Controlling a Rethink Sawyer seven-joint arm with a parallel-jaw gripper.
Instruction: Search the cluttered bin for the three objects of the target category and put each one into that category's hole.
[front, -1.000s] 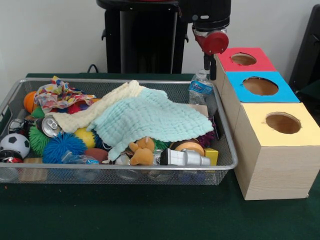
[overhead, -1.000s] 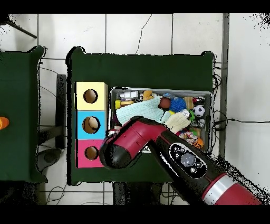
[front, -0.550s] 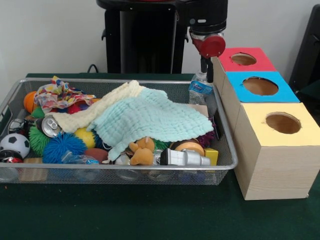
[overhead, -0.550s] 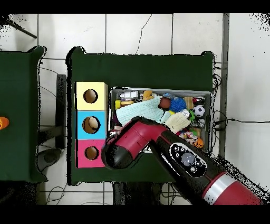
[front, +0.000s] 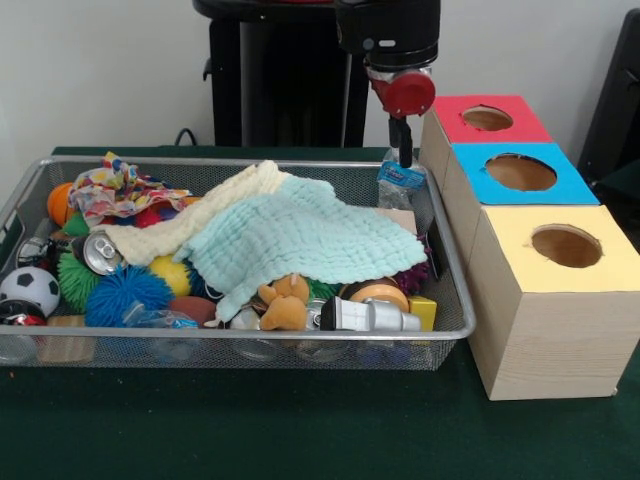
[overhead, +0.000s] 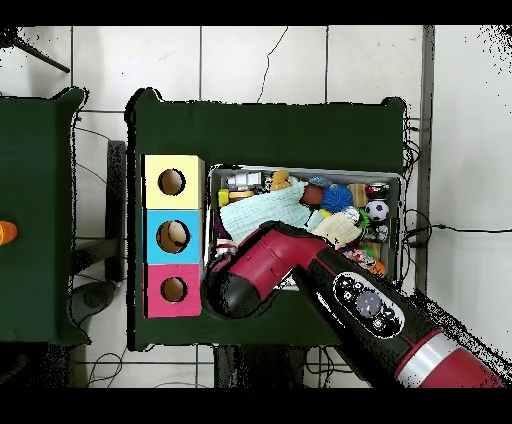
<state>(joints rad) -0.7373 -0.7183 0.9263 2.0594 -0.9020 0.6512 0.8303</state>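
Hanging over the far right corner of the wire bin (front: 455, 310), the claw (front: 403, 150) sits directly above a water bottle (front: 399, 181); it is spread wide open.

Water bottle: clear, blue label, writing too small to read; stands upright in the bin's far right corner, just beside the red box.

Bin contents, front view:
- mint cloth (front: 300, 238), draped over the middle; cream cloth (front: 190, 225) beneath it to the left
- patterned rag (front: 115, 188), far left
- drink can (front: 100, 252), lying on its side, label unreadable
- soccer ball (front: 28, 288), near left
- blue spiky ball (front: 127, 293), green spiky ball (front: 75, 277) just beside it
- plush toy (front: 283, 303), near middle
- silver and black flashlight (front: 368, 315), near right
- yellow block (front: 423, 310), near right corner

Boxes, right of the bin on the green table (front: 300, 430), each with a round hole on top, no writing: red box (front: 490, 120) farthest, blue box (front: 520, 172) middle, yellow box (front: 555, 300) nearest.

Overhead view: arm (overhead: 330, 290) crosses the bin's corner near the boxes.
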